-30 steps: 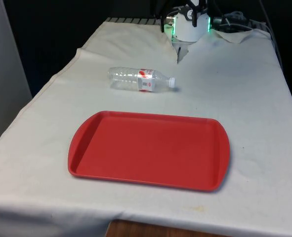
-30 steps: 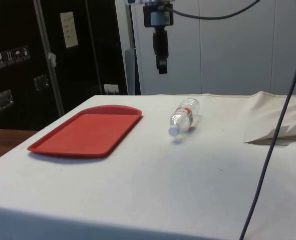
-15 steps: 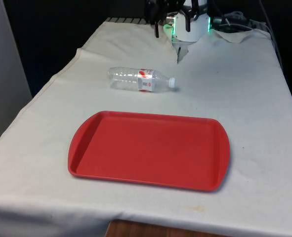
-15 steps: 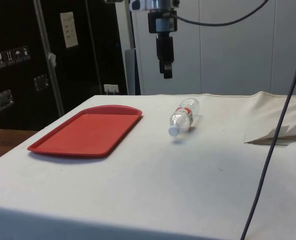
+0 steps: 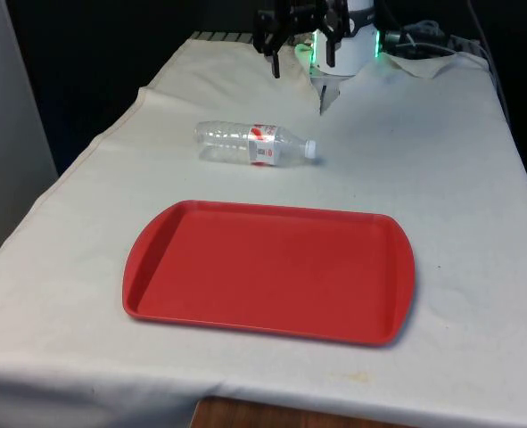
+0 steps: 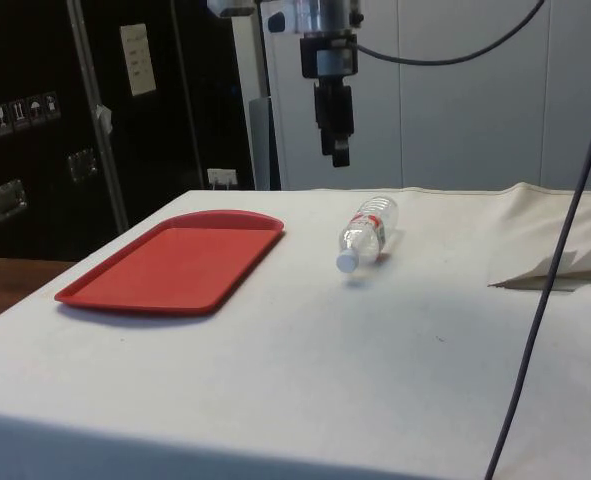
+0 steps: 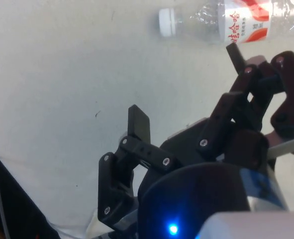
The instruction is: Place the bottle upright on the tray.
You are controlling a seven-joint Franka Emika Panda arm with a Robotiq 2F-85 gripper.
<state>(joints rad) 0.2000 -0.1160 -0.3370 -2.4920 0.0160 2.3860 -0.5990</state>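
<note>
Well, nothing is done yet: the bottle [image 5: 255,144] lies on its side on the white cloth [image 5: 441,160], just beyond the empty red tray [image 5: 267,270]. The gripper [image 7: 186,84] hangs above it, fingers spread wide, holding nothing; grasping, lifting and standing it up all remain.

White-clothed table [image 5: 477,178], a clear bottle [image 5: 254,143] on its side, red tray [image 5: 267,272] nearby, seemingly bare.

The claw [image 7: 184,89] is black, built from hinged link bars pinned with silver screws. Flat rectangular fingers [image 7: 139,123] tip each linkage. A dark cable [image 6: 445,45] trails from the silver-grey wrist housing.
</note>
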